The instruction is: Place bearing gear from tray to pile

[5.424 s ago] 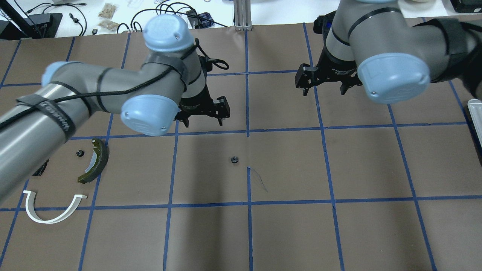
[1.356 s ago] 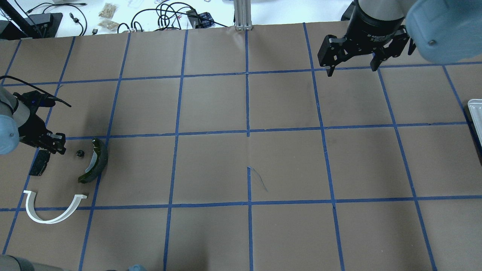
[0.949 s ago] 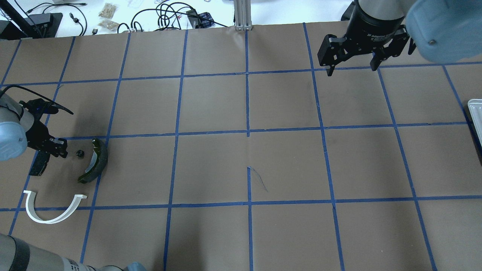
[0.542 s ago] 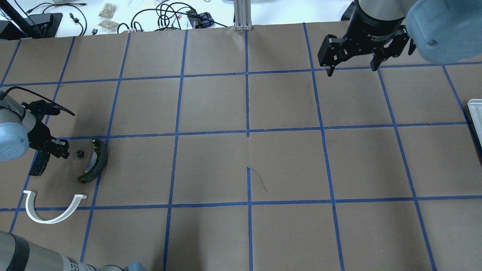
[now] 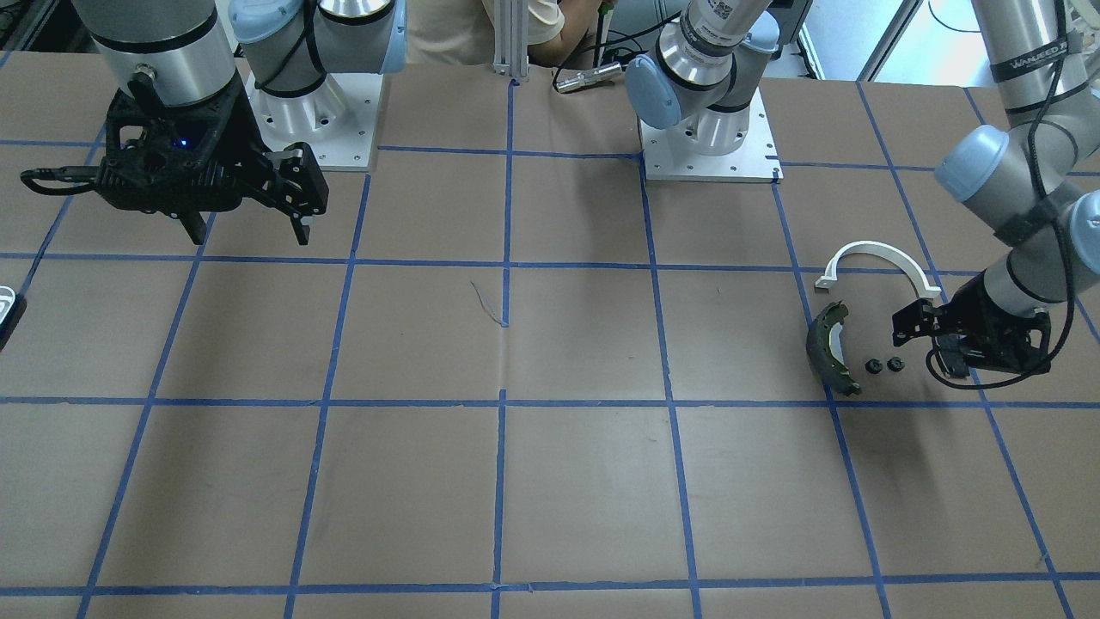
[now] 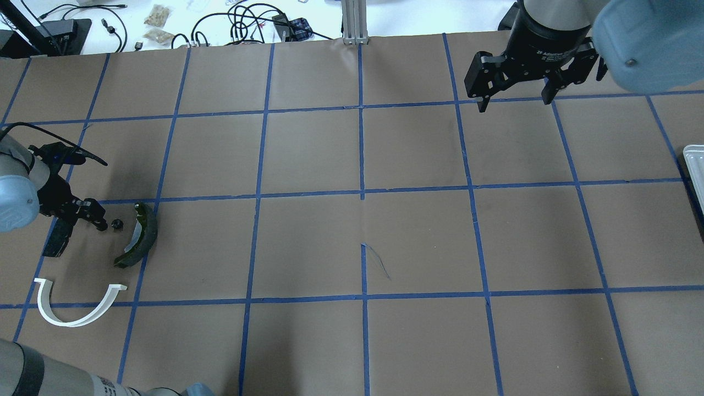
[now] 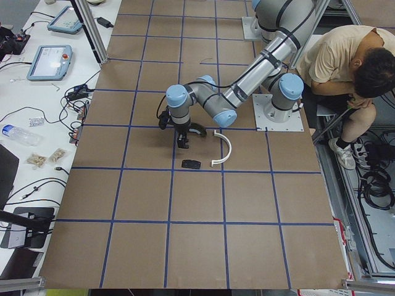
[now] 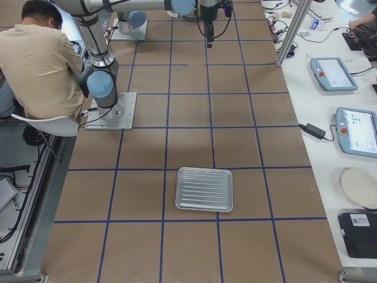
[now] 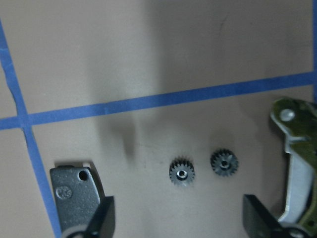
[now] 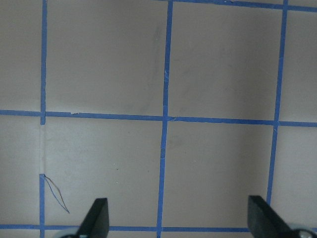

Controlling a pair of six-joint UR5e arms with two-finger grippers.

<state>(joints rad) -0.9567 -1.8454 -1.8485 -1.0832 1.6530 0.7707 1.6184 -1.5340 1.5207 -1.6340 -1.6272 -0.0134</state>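
Note:
Two small black bearing gears (image 9: 182, 172) (image 9: 224, 162) lie side by side on the brown paper inside the pile, and both show in the front view (image 5: 873, 366) (image 5: 895, 364). The pile also holds the olive-and-black brake shoe (image 6: 137, 235), the white half-ring arch (image 6: 77, 305) and the flat black pad (image 6: 55, 245). My left gripper (image 5: 921, 340) hangs open and empty just above the gears, between the pad and the shoe. My right gripper (image 6: 514, 102) is open and empty at the far right back. The metal tray (image 8: 204, 189) holds nothing.
The tray's edge shows at the right border of the overhead view (image 6: 694, 170). A seated person (image 8: 44, 59) is behind the robot bases. Cables and small items (image 6: 242, 22) lie beyond the table's far edge.
The gear that lay at mid-table is gone from there, and two gears now lie in the pile. My left gripper has edged towards the brake shoe. The right arm has pulled back.

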